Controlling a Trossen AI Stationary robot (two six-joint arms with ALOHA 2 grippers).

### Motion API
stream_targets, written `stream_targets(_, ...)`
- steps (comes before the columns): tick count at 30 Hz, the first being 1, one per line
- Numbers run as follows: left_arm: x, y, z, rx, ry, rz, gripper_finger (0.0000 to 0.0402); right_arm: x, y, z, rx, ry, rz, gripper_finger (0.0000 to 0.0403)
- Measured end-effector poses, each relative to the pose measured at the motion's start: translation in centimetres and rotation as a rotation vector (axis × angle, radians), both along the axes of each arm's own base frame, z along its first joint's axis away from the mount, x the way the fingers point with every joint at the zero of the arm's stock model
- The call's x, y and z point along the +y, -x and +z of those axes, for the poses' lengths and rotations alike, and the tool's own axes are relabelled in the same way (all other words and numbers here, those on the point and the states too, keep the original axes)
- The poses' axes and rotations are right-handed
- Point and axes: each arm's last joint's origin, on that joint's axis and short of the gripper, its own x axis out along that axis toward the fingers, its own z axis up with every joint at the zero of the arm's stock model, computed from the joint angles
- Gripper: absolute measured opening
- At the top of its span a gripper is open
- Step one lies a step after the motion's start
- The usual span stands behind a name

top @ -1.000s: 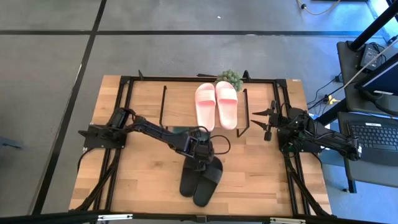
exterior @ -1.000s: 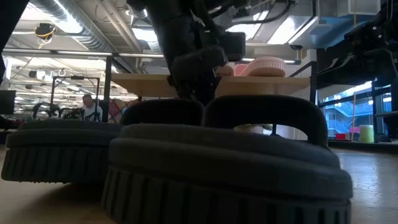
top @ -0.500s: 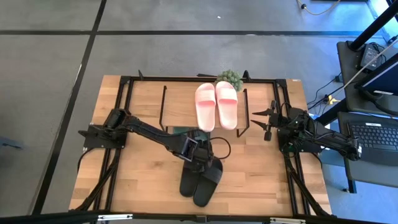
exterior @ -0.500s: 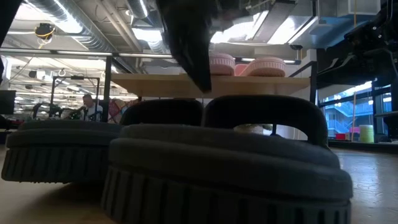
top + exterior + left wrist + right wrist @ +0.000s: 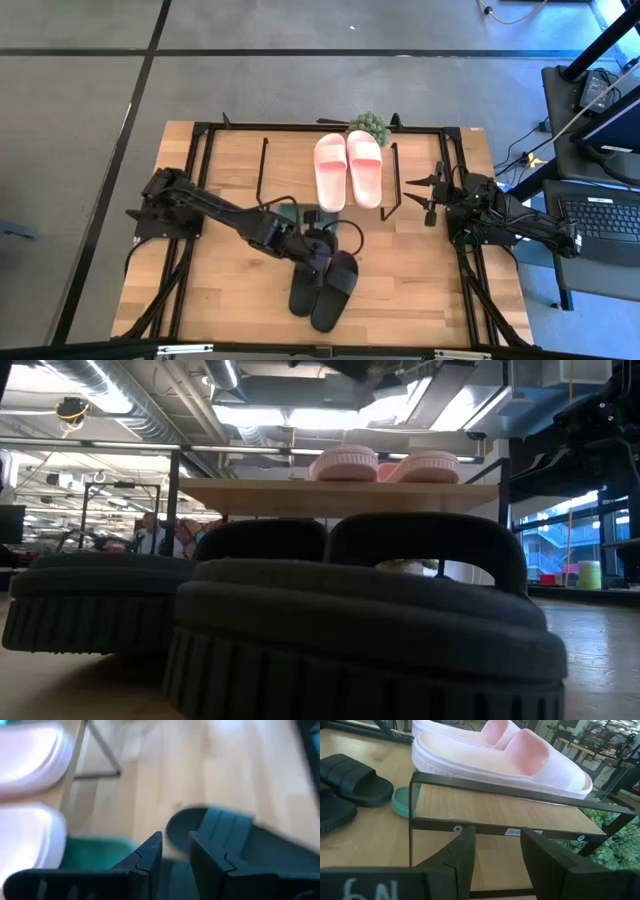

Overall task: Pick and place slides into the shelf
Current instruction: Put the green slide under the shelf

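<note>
The pale pink slides (image 5: 348,169) sat side by side on the shelf (image 5: 290,170), beyond the left claw (image 5: 318,247), which hovered with its narrow gap holding nothing. Just ahead of it on the table (image 5: 420,280) lay the black slides (image 5: 324,287), a green slide (image 5: 95,854) peeking out from under the shelf. The right claw (image 5: 432,196), parted and empty, waited beside the shelf; by this showing, two pairs were placed, one remained.

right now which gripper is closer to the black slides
Left. The left gripper hangs over the table's middle, right at the far end of the black slides. The right gripper waits at the table's right edge beside the shelf, well away from them.
</note>
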Motion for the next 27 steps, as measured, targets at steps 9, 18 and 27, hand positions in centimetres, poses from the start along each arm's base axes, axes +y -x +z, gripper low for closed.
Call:
stream_targets(9,1.1,-2.2,-6.9,-0.051,0.04,0.219,0.0089,0.0,0.0,0.0,0.0,0.0,0.0,0.0157)
stream_targets(18,0.6,-2.3,-10.6,-0.182,0.129,0.339,0.0089,0.0,0.0,0.0,0.0,0.0,0.0,0.0157)
stream_targets(27,1.0,-1.7,-12.0,-0.215,0.169,0.455,0.0089,0.0,0.0,0.0,0.0,0.0,0.0,0.0157)
